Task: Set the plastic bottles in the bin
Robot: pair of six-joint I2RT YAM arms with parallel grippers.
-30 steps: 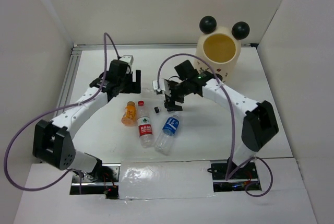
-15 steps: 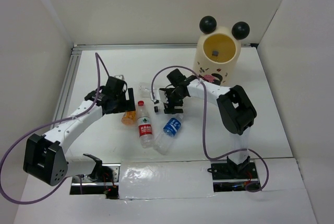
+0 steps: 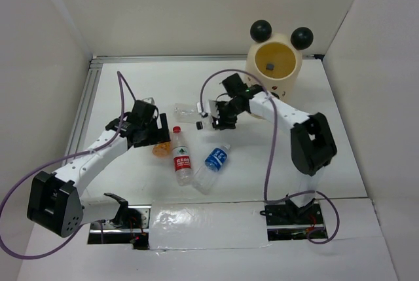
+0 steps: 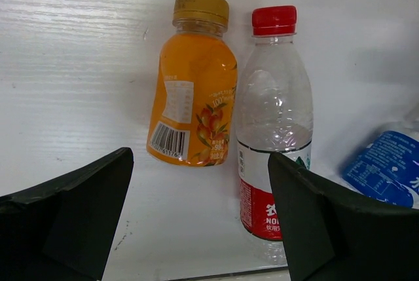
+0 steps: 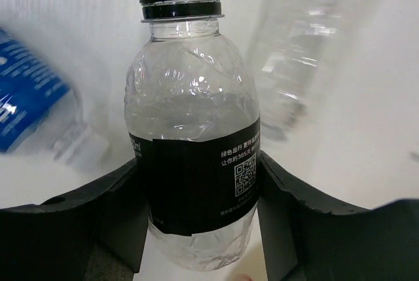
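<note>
My right gripper is shut on the dark-labelled plastic bottle, one finger on each side of its black label. Beyond it lie a clear unlabelled bottle and a blue-labelled one. My left gripper hangs open over the table just short of the orange bottle and the red-capped, red-labelled bottle, which lie side by side. The cream-yellow bin with black ball ears stands at the back right.
White walls enclose the table on the left, back and right. A metal rail runs along the left edge. A small dark object lies inside the bin. Purple cables loop over both arms.
The right gripper has closed on the dark-labelled bottle and shifted slightly toward the back. The left arm has swung in and down toward the orange bottle, staying open.
</note>
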